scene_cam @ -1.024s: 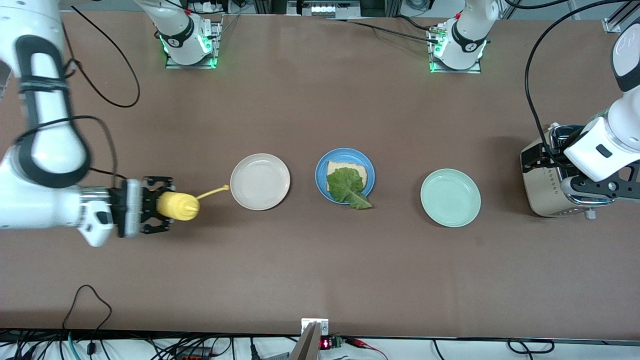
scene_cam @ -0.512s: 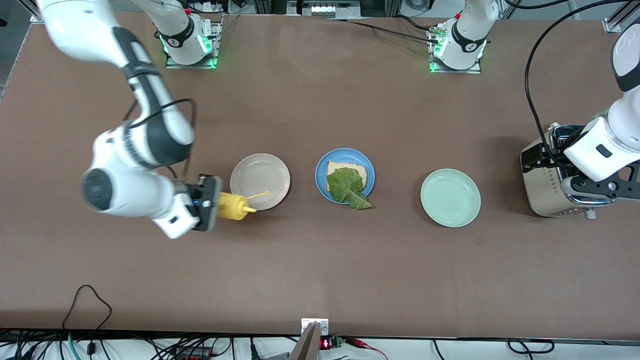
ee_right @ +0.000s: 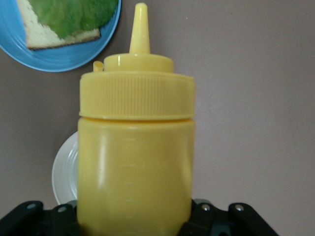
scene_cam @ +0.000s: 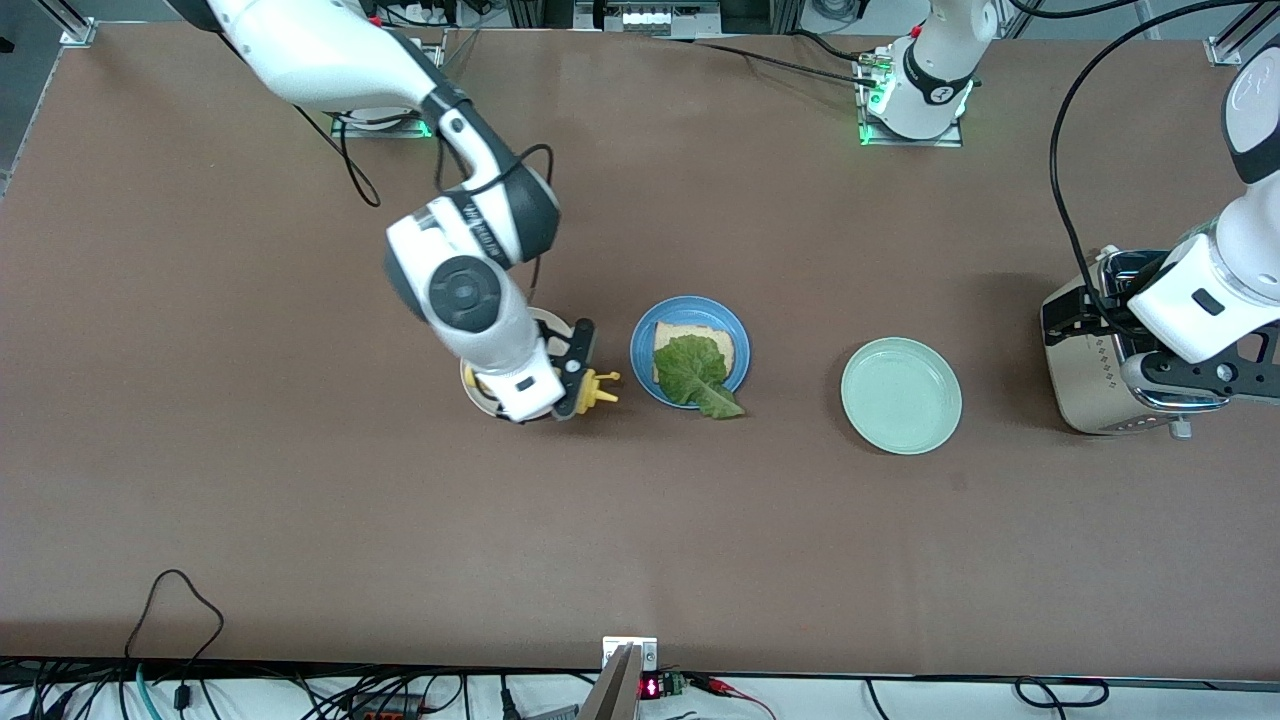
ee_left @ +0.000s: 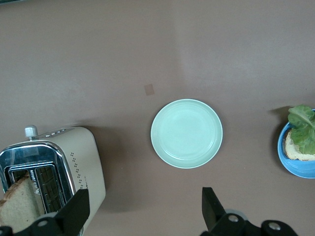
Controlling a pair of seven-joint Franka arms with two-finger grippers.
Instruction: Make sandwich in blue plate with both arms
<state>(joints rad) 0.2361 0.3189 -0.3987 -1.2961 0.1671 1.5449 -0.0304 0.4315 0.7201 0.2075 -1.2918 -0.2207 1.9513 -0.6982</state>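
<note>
Moved: right end effector [scene_cam: 572, 385] pinching yellow plastic squeeze bottle [ee_right: 135, 147], now over pale pinkish-white plate [scene_cam: 478, 390], beside blue plate [scene_cam: 643, 340]; left end effector [ee_left: 142, 216] spread, waits over metal toaster [ee_left: 54, 172].

No lettering, brand or number can be read anywhere; the bottle [ee_right: 135, 147] bears only faint moulded scale lines, and a small red display [scene_cam: 650, 687] at the desk's edge is illegible.

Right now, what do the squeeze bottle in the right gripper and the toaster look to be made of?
Yellow squeeze bottle: glossy, slightly translucent plastic, with moulded cap ridges and faint measuring marks. Toaster: matte beige shell, probably painted metal or plastic, with a mirror-shiny chrome-like top around the slots.
</note>
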